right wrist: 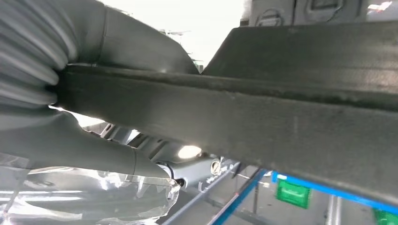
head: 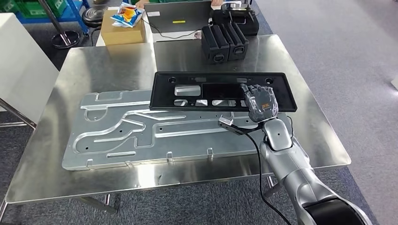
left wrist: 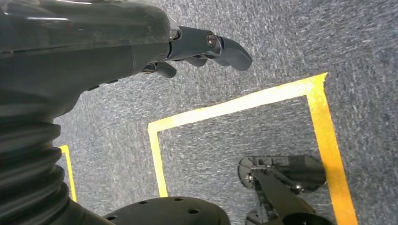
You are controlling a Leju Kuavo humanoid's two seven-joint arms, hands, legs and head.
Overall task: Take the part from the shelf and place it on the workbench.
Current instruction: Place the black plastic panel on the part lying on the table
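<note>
right hand (head: 261, 104) grips black part (head: 197, 90) over workbench (head: 117, 65) | left hand (left wrist: 206, 47) loosely curled, holding nothing

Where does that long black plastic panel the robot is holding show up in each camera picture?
Head view: black panel sits mid-picture above the steel table, its right end gripped by the right robot hand.
Left wrist view: not in it; carpet and yellow tape.
Right wrist view: dark bar across the picture.
Shared landmark: the right robot hand.

The long flat black plastic frame panel with cut-out windows (head: 206, 91) sits level over the shiny steel workbench (head: 117, 65), overlapping a grey metal plate.
</note>
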